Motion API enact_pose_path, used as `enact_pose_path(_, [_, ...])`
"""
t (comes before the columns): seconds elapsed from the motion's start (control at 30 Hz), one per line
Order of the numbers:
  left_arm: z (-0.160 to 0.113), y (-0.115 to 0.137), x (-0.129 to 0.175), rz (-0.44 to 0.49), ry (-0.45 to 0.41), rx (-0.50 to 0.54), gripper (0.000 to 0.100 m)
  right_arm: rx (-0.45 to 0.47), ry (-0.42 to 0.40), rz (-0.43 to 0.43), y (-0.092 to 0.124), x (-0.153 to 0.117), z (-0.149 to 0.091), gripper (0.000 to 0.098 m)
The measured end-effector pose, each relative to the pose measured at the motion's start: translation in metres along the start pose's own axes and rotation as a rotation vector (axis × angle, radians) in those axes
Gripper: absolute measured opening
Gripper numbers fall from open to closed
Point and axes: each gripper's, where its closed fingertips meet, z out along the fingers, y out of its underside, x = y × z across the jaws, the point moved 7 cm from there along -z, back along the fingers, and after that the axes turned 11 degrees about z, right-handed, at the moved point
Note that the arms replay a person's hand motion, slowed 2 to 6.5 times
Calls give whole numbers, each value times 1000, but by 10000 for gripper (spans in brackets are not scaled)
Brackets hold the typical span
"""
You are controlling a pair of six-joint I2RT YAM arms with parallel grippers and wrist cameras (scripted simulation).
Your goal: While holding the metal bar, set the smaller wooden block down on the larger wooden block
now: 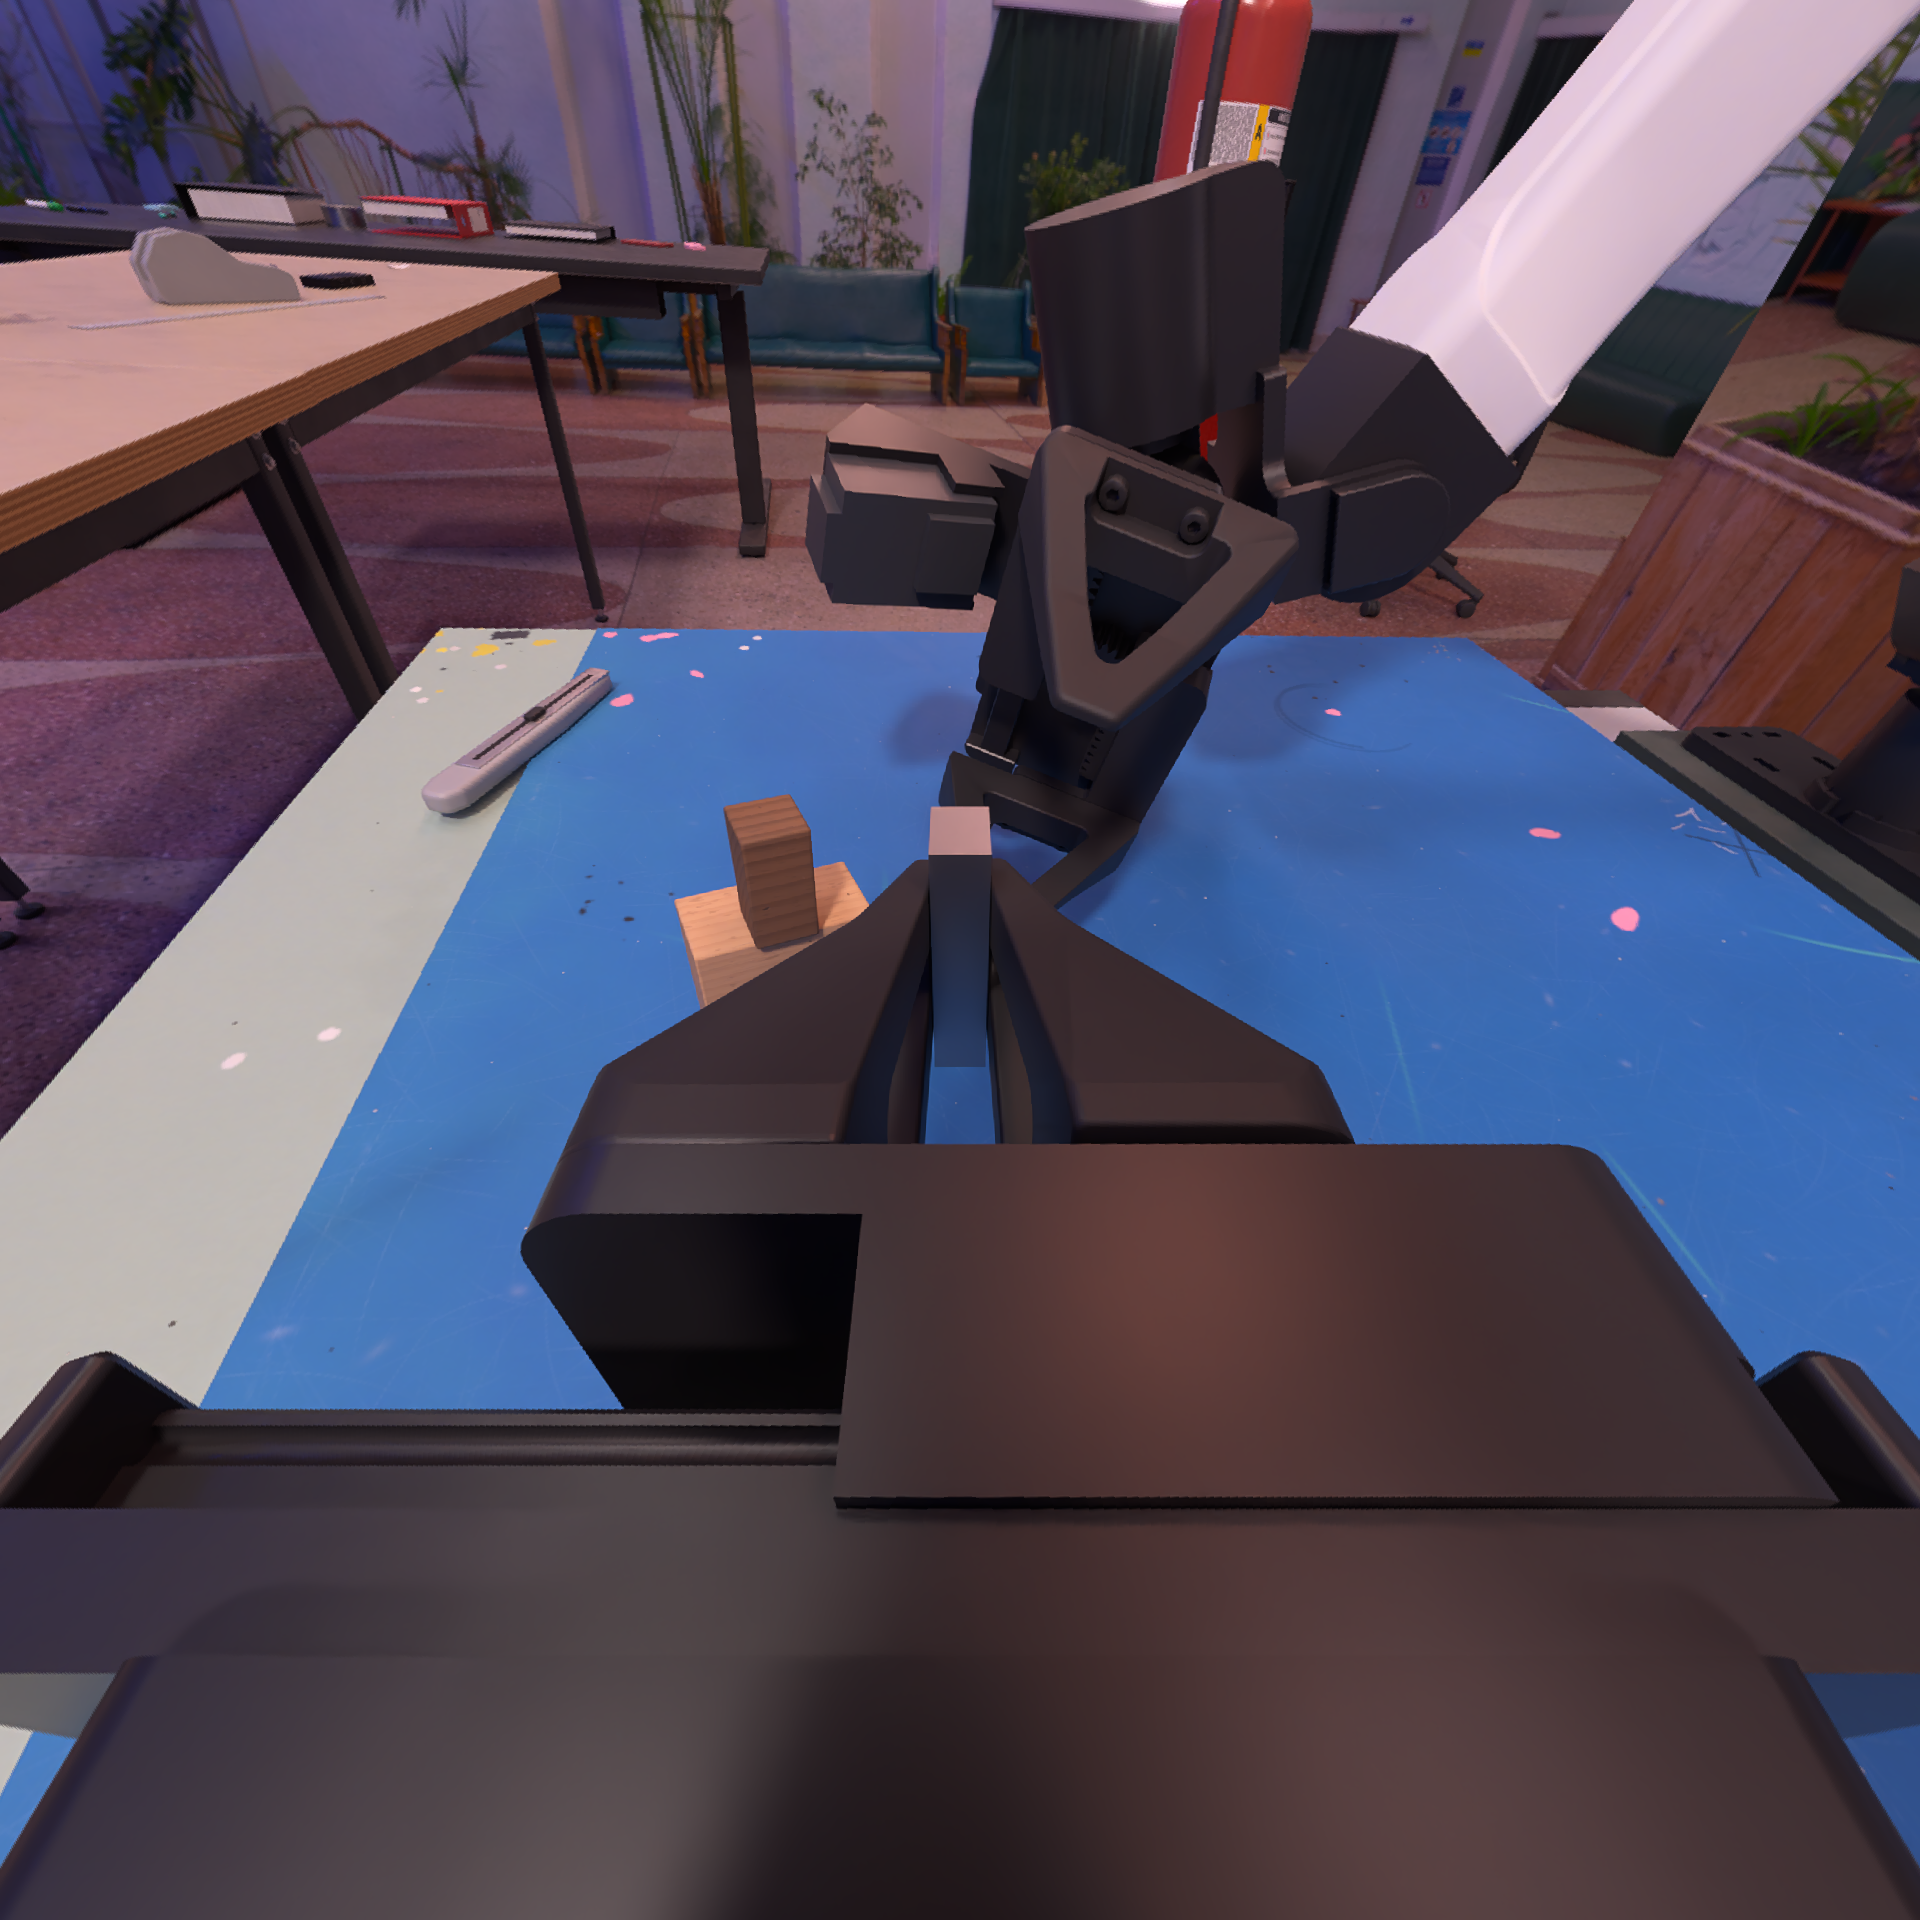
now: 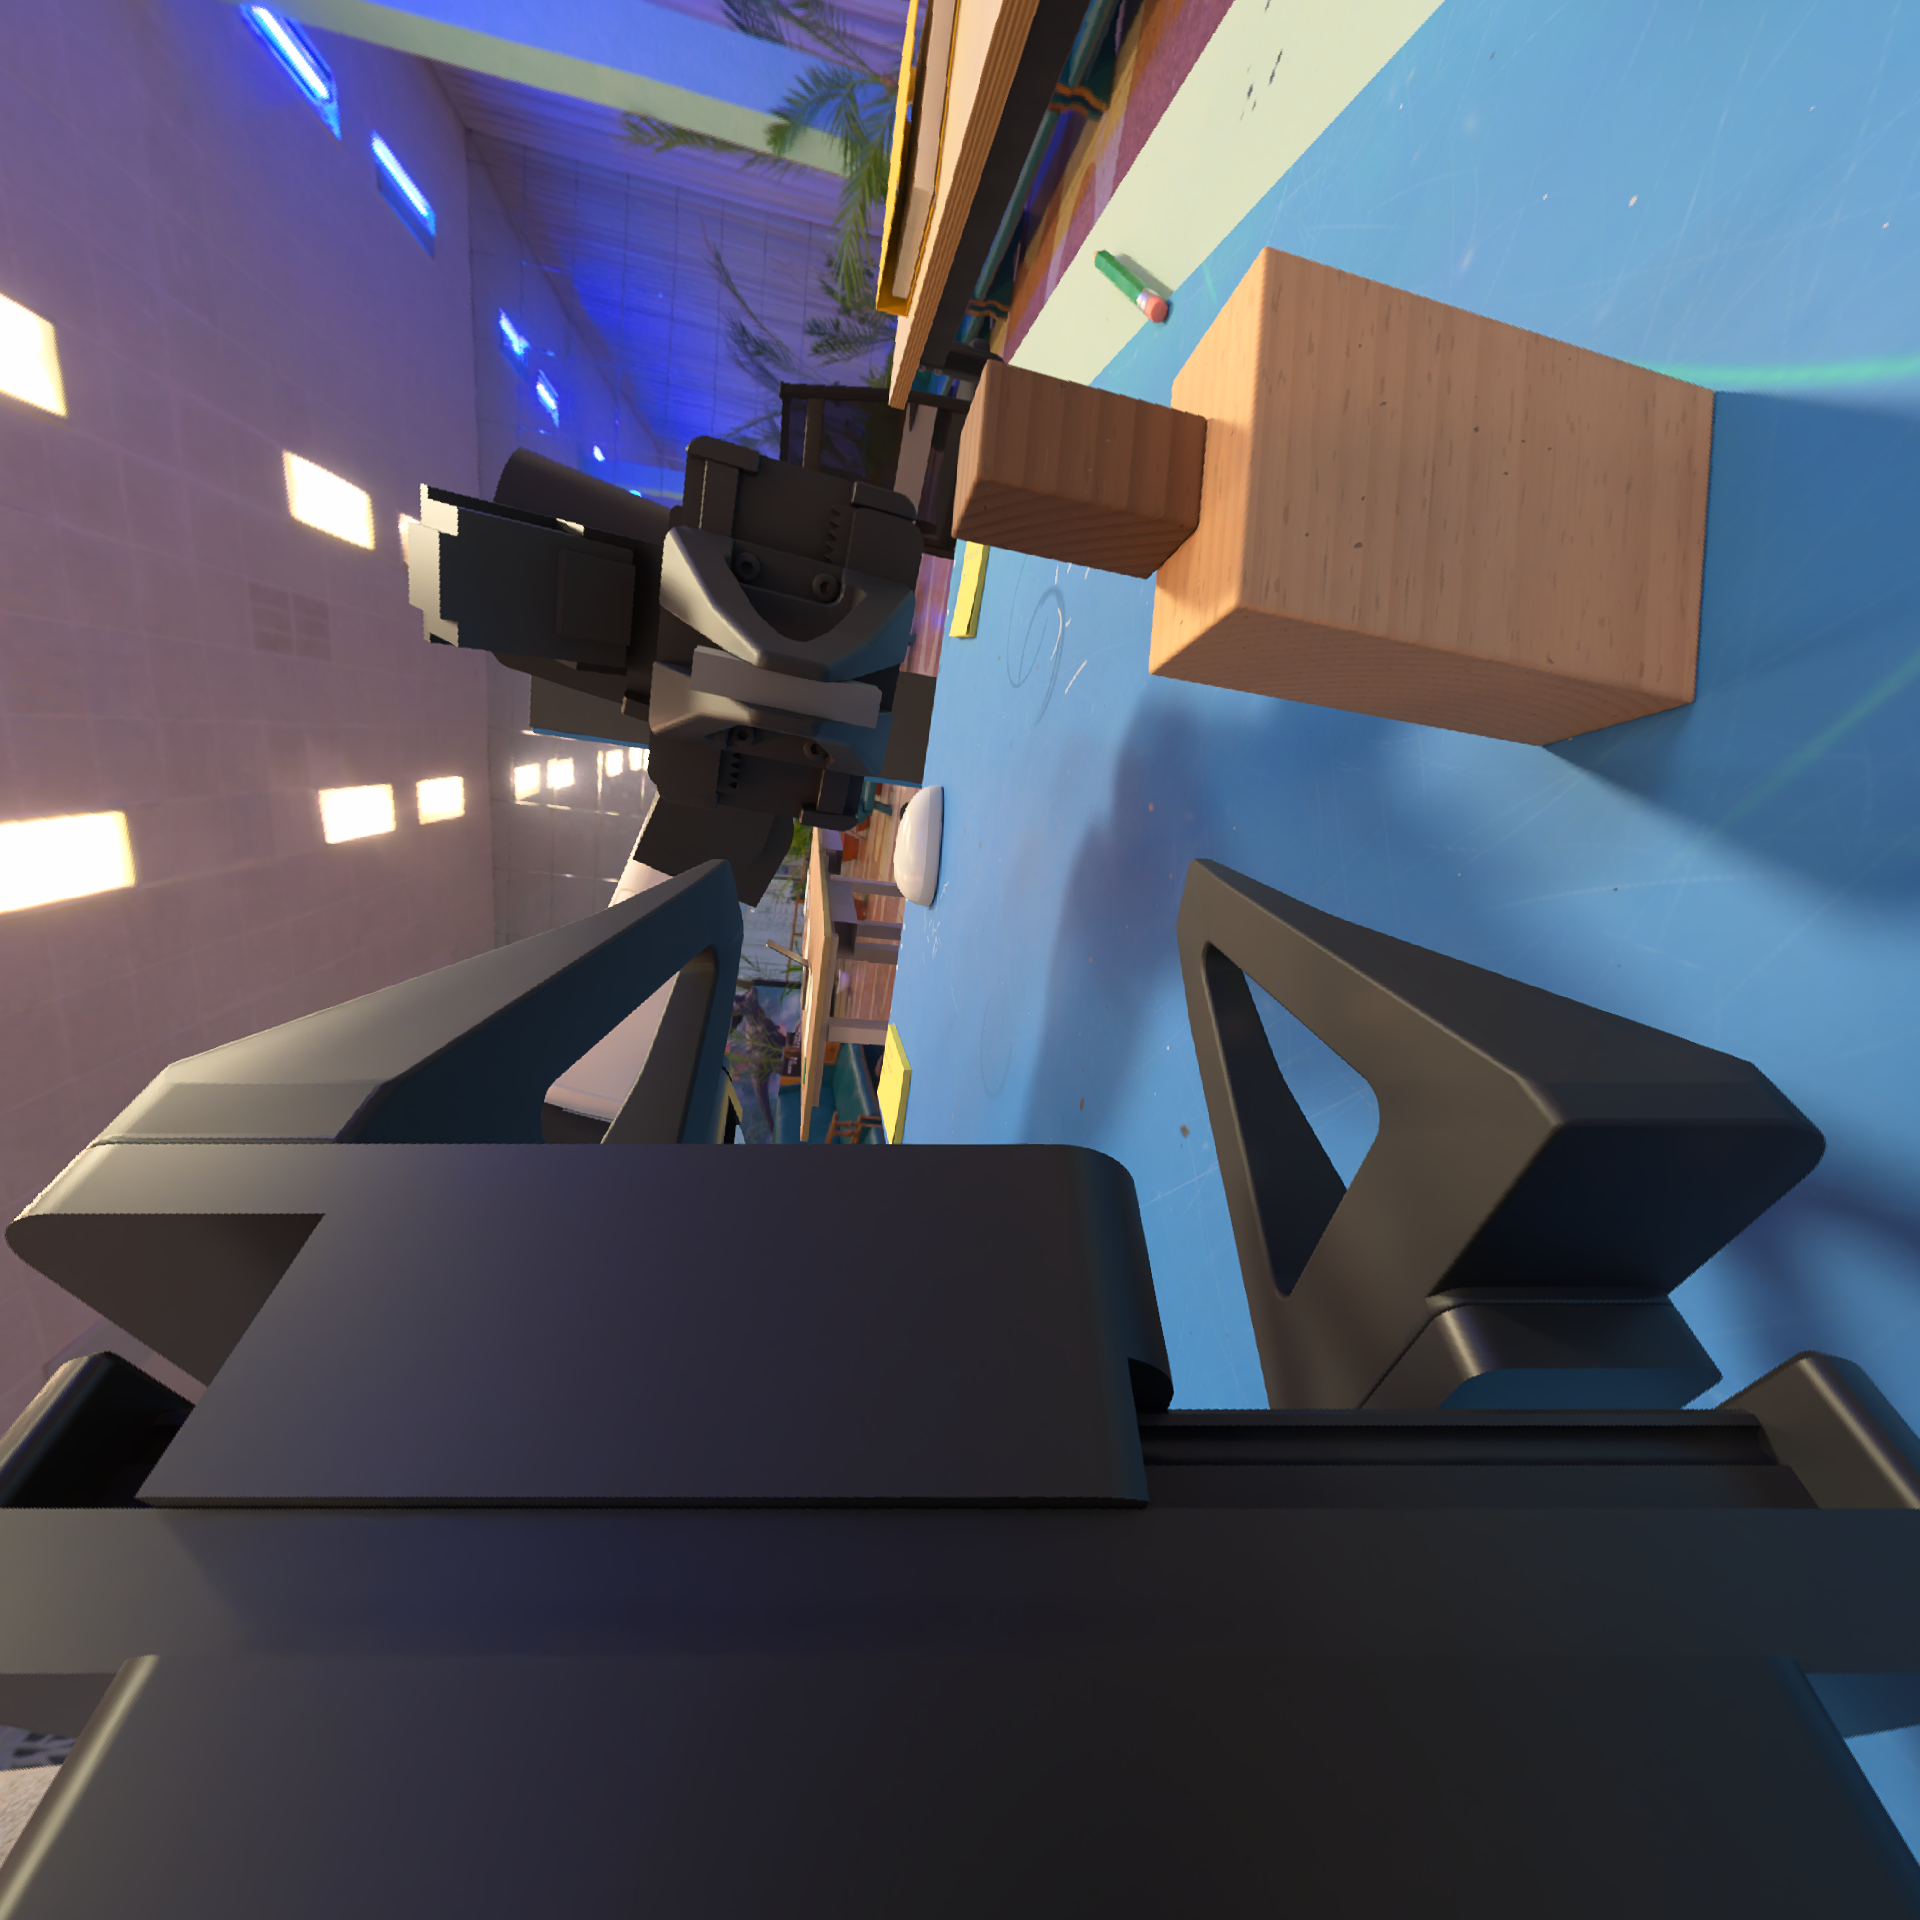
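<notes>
The left tool (image 1: 958,935) is clamped narrow on the metal bar (image 1: 958,904), which stands upright between its fingers, above the blue worktop (image 1: 1455,1039). The small dark block (image 1: 771,871) already stands on end on the pale large block (image 1: 727,945), touching its top face, long axis upright. The right tool (image 2: 961,894) is spread wide and empty, tipped on its side just beside the stack and apart from both blocks (the nearer arm to them, as I judge it). Its safest way out looks to be straight back, away from the stack
</notes>
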Motion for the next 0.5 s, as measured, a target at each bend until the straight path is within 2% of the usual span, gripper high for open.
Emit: enact_pose_path(0.5, [0,2,2,15,3,-14,81,22,-11,24,-1,6,3,716])
